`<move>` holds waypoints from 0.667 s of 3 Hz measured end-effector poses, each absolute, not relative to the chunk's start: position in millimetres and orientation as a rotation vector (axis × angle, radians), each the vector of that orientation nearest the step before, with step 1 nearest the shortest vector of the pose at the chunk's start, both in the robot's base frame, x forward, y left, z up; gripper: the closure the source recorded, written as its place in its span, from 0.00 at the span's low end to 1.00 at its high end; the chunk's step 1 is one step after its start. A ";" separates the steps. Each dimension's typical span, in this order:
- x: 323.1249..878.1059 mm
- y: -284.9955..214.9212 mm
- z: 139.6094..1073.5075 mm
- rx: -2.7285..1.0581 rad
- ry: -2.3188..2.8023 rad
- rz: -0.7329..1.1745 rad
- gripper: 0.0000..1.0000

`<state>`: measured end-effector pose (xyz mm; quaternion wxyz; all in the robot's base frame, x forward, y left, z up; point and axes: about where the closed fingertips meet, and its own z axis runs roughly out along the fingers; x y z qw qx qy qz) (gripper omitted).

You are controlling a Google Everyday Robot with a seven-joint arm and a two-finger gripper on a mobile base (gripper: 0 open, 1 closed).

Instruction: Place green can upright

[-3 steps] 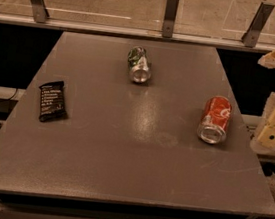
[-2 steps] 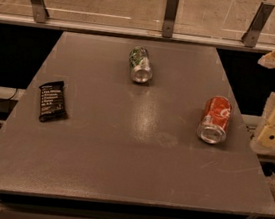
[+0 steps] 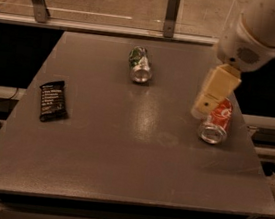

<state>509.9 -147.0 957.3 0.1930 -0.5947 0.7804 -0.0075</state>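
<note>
The green can (image 3: 140, 64) lies on its side at the far middle of the grey table (image 3: 122, 145), its silver end facing me. My gripper (image 3: 208, 101) hangs over the right part of the table, right of the green can and well apart from it. It sits just above and in front of the red can (image 3: 216, 122), partly covering it.
The red can lies on its side near the table's right edge. A black snack packet (image 3: 53, 100) lies flat at the left. A glass rail with metal posts (image 3: 172, 7) runs behind the table's far edge.
The arm has swung in from the right edge over the table, so the gripper now hangs above the red can. The cans and packet have not moved on the table.
</note>
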 end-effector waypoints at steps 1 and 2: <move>557.9 -105.0 946.7 -1.620 2.192 0.014 0.00; 609.6 -57.4 936.6 -1.584 2.187 0.052 0.00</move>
